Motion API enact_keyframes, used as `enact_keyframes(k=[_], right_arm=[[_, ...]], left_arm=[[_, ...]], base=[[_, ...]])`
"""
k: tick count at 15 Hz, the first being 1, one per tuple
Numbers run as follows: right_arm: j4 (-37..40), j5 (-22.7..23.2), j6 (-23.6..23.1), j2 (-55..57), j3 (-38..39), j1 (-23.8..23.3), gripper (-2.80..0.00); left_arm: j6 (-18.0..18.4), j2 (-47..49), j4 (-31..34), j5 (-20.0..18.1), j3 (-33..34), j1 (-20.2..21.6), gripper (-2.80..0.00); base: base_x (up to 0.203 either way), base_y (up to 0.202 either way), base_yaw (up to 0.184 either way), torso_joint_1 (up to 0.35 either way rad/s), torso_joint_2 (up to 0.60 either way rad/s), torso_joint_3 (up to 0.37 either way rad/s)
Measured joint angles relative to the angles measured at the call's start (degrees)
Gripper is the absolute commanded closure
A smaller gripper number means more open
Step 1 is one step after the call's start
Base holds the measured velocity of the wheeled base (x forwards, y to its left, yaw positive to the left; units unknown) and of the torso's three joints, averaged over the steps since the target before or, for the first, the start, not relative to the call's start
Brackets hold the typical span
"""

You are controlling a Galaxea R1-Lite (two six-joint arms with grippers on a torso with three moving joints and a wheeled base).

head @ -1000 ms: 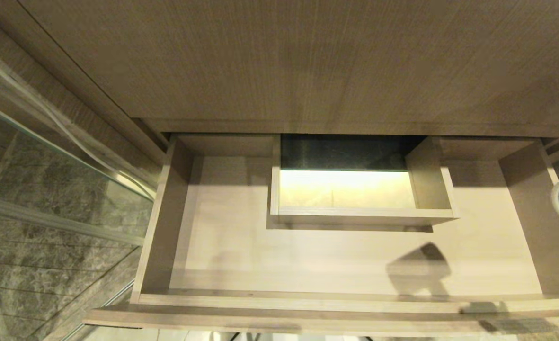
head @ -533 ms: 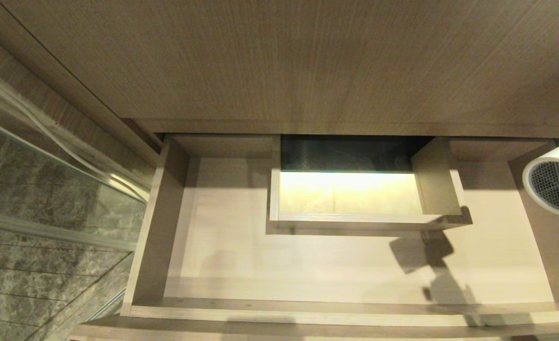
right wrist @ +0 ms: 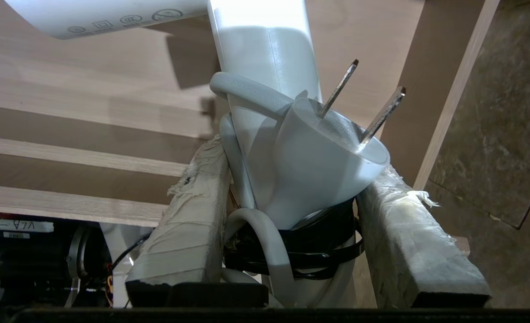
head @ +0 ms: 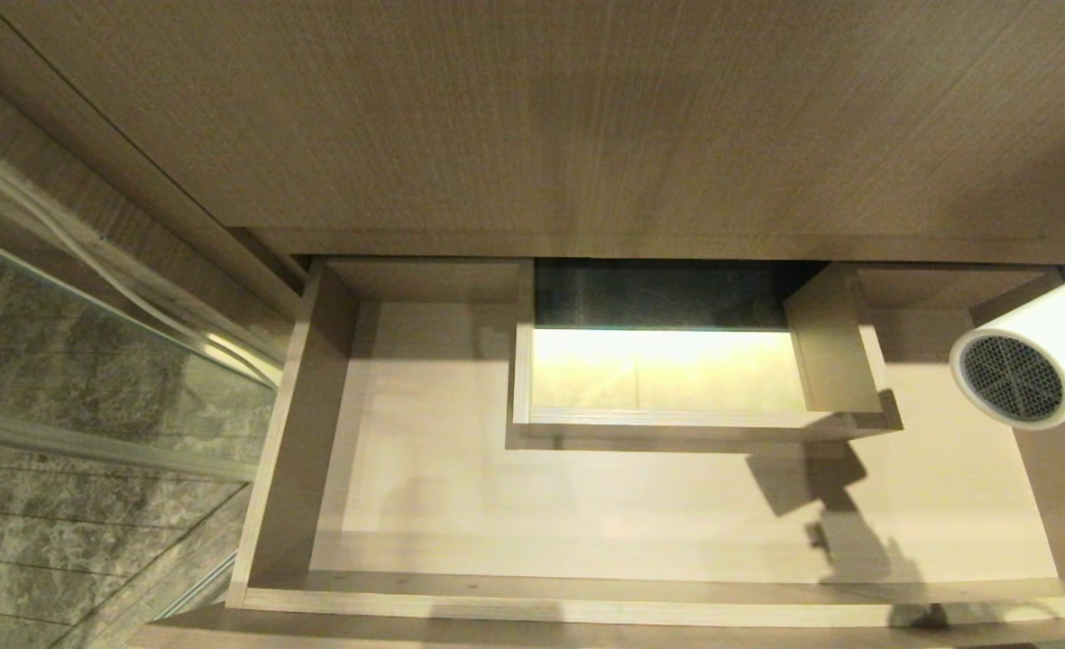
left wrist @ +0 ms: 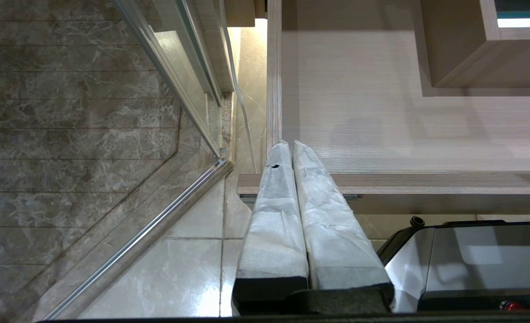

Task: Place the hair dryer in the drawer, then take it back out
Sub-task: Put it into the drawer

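The drawer (head: 424,469) is standing pulled wide open, its pale floor bare, with a boxed cutout (head: 667,370) set against its back wall. The dryer (head: 1032,361) is hanging in the air over the drawer's right end, barrel level and its mesh grille facing the cutout, not touching the floor or the right wall. The right end effector (right wrist: 291,179) is clenching the dryer by the bottom of its handle (right wrist: 265,58), the padded fingers (right wrist: 193,215) pressing in from both sides with the coiled cord (right wrist: 247,94) and the plug (right wrist: 327,157) bundled in between, the two prongs sticking out toward the drawer. The left end effector (left wrist: 291,179) is sitting idle outside the drawer's left front corner, clenched on nothing, fingers pressed together. I judge this as the lowering step, with the release yet to come. The risks I see: the grip is partly on the cord and plug and not on bare handle, so the dryer could twist or slip as it tips down; the barrel is close to the drawer's right wall and could knock it; the prongs or a loose loop of cord could catch on the drawer's front rail; and a release from too high could let the dryer roll toward the cutout.
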Motion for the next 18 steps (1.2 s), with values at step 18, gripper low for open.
enact_keyframes(k=[18], right_arm=[[-24.3, -1.4, 0.1, 29.8, 8.1, -13.5, 0.0]], left_arm=[[0.0, 0.0, 0.0, 0.0, 0.0, 0.0, 0.0]], base=[[0.0, 0.0, 0.0, 0.0, 0.0, 0.0]])
